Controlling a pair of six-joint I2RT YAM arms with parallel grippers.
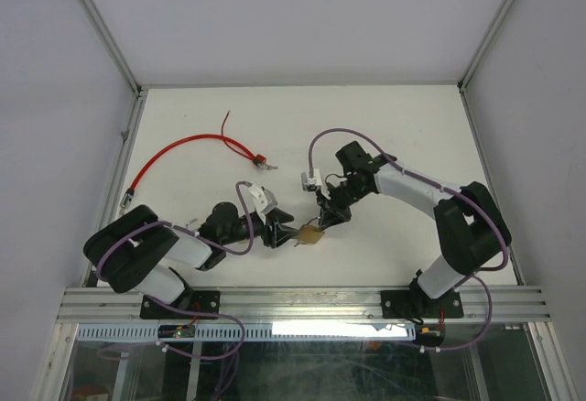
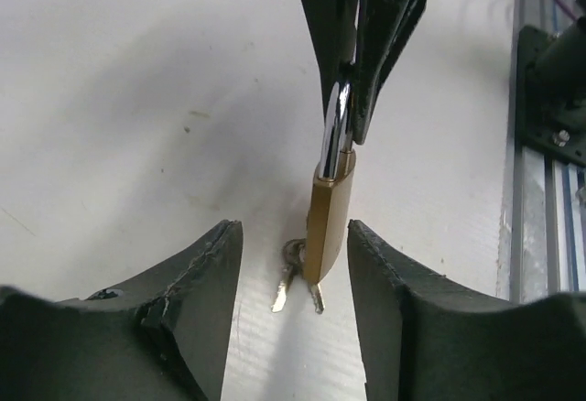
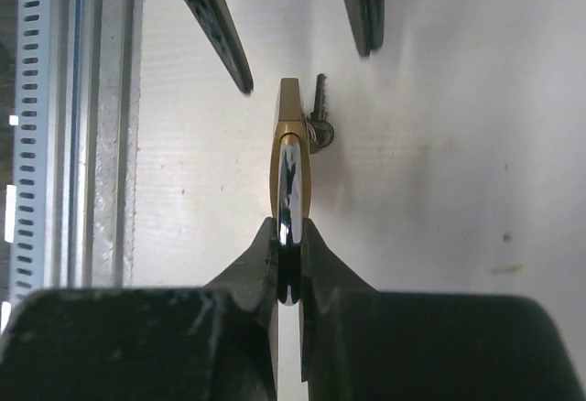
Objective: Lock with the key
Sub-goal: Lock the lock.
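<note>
Padlock (image 1: 311,233): near-centre of the table (image 1: 412,126), held between the two grippers, a little in from the near rail (image 1: 302,302).

Far left: red cable (image 1: 183,149), thin and glossy, lying in a loose arc on the matt white top. Its right end carries a small metal fitting, too small to make out.

Left gripper (image 1: 289,233): reaches in from the left, fingers spread, one on each side of the padlock's lower body. In its wrist view the left gripper (image 2: 295,233) shows black fingers (image 2: 201,309) with curved inner faces and a rough, scuffed edge. There is a clear gap on one side and a narrow one on the other. No contact seen.

Keys (image 2: 295,282): small silver bunch at the padlock's bottom end, flat blades pointing down towards the table. Cannot tell whether one sits in the keyhole. From the right wrist the keys (image 3: 319,117) lie just beside the body's end.

Padlock (image 2: 330,227) close up: slim brass body, smooth flat sides, seen edge-on in both wrist views (image 3: 290,135). Shackle (image 2: 334,131) is rounded polished steel, mirror-bright.

Right gripper (image 1: 325,220): comes in from the right, black tapered fingers pressed together on the shackle (image 3: 287,181). Right gripper (image 3: 288,245) pinches the top of the loop, and the body hangs out beyond its tips.

Rail: ribbed aluminium along the near edge.
</note>
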